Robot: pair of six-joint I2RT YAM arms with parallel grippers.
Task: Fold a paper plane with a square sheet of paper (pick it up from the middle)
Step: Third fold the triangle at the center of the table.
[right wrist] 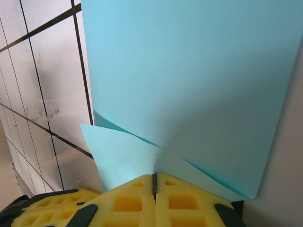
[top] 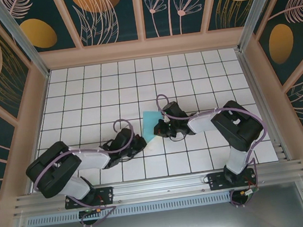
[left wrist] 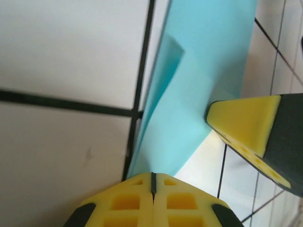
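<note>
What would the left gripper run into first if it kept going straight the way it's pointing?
The light-blue paper, right ahead of the shut left gripper; whether they already touch is unclear.

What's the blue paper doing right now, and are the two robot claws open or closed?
square sheet of paper: partly folded, flaps lifted off the table, not a plane yet.
left gripper: shut, tips at the sheet's edge; can't tell if it pinches it.
right gripper: shut, tips against the creased sheet.
</note>
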